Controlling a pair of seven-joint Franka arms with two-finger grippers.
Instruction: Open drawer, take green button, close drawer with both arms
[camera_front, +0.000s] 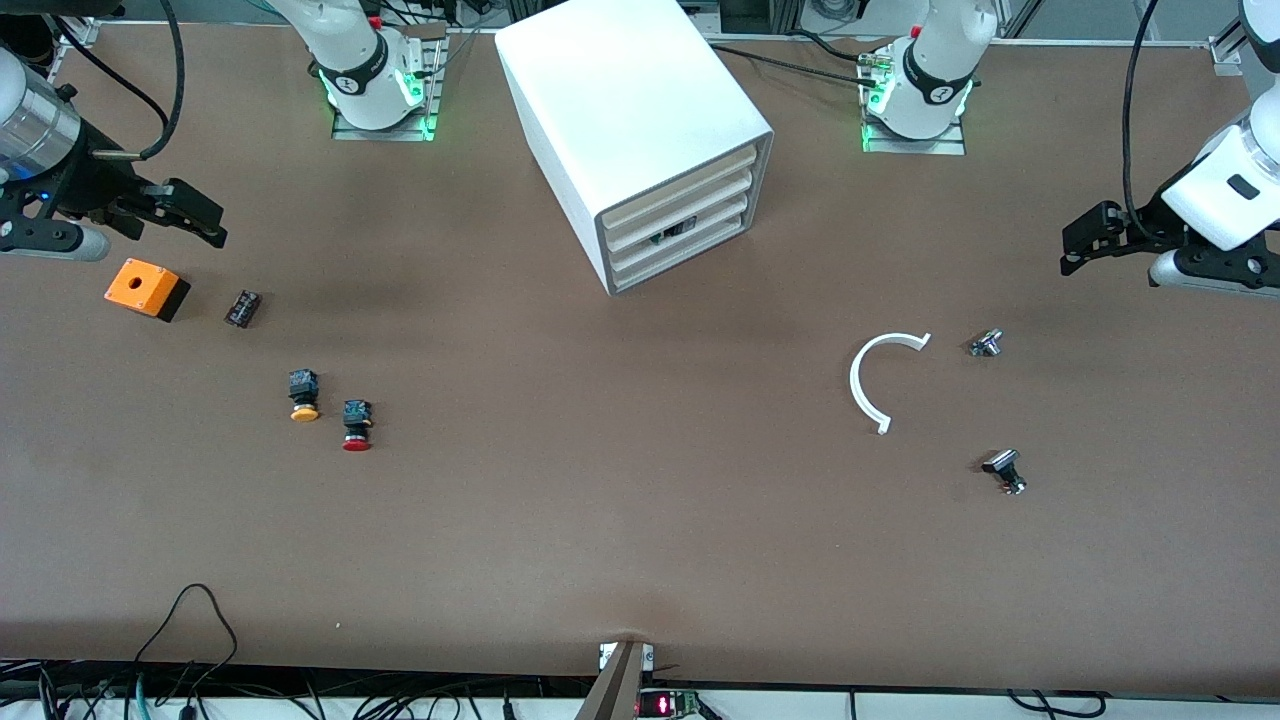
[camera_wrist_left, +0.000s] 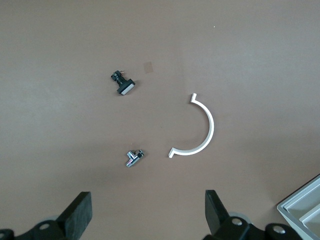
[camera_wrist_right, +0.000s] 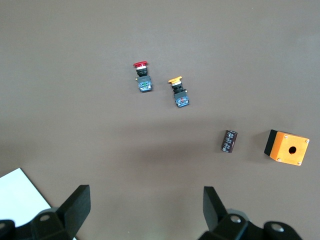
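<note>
The white cabinet (camera_front: 640, 110) stands at the middle of the table near the arms' bases. All its drawers are pushed in, and the drawer (camera_front: 682, 258) is the bottommost one. The button with the green cap is hidden. My left gripper (camera_front: 1085, 240) hangs open over bare table at the left arm's end, with nothing between its fingers (camera_wrist_left: 80, 216). My right gripper (camera_front: 195, 212) hangs open over the table at the right arm's end, high above and to one side of an orange box (camera_front: 146, 288), and it holds nothing.
Toward the right arm's end lie a black cylinder (camera_front: 243, 308), a yellow-capped button (camera_front: 304, 395) and a red-capped button (camera_front: 357, 424). Toward the left arm's end lie a white half ring (camera_front: 868, 385), a small metal part (camera_front: 986, 344) and a black-capped part (camera_front: 1005, 470).
</note>
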